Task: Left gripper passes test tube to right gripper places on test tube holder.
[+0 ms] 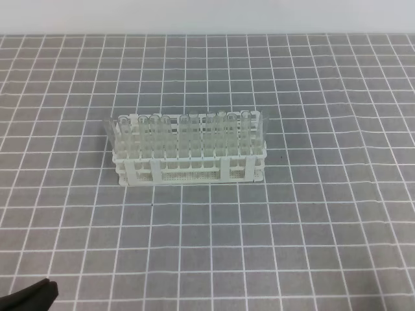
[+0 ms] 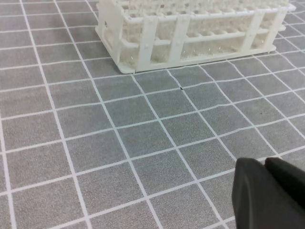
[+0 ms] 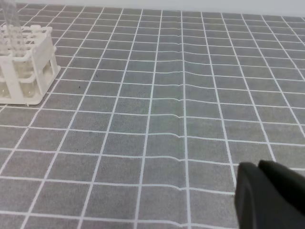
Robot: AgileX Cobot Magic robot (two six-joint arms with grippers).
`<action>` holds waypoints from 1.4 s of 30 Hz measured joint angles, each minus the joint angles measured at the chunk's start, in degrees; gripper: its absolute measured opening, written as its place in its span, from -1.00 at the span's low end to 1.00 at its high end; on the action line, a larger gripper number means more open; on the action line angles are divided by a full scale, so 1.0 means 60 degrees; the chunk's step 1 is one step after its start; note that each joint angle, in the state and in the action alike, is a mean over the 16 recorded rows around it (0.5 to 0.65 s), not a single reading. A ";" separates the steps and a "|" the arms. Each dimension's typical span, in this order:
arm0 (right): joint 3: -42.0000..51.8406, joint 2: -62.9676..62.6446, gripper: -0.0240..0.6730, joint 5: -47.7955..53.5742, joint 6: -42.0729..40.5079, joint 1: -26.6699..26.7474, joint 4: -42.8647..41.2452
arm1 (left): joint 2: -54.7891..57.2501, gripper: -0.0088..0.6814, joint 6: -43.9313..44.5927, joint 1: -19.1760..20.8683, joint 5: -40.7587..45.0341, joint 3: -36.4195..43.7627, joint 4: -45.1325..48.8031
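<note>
The white test tube holder (image 1: 189, 159) stands in the middle of the grey gridded mat, with several clear tubes upright in it. One clear test tube (image 1: 111, 132) at its left end leans outward. The holder's front also fills the top of the left wrist view (image 2: 186, 36), and its end shows at the left of the right wrist view (image 3: 26, 67). My left gripper (image 2: 264, 164) is shut and holds nothing, well short of the holder; its black tip shows at the bottom left corner (image 1: 32, 295). Far to the holder's right, my right gripper (image 3: 258, 167) is shut and holds nothing.
The grey mat (image 1: 311, 233) with white grid lines covers the whole surface. A pale wall (image 1: 207, 16) runs along its far edge. The mat has a slight ridge down its middle in the right wrist view.
</note>
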 joint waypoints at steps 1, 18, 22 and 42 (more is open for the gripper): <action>0.0000 0.0000 -0.97 0.0000 0.0000 0.0000 0.0000 | 0.0000 -0.94 0.0101 0.0016 -0.0011 0.0008 -0.0071; 0.0000 0.0000 -0.97 0.0000 0.0000 0.0000 0.0000 | -0.0157 -0.94 0.4670 0.2946 -0.1742 0.0008 -0.3350; 0.0000 0.0000 -0.97 0.0000 0.0000 0.0000 0.0001 | -0.0527 -0.94 0.5332 0.3878 -0.1977 -0.0008 -0.3882; 0.0000 0.0009 -0.97 0.0000 0.0000 0.0000 0.0004 | -0.2691 -0.94 0.6762 0.5594 0.0348 -0.0024 -0.5258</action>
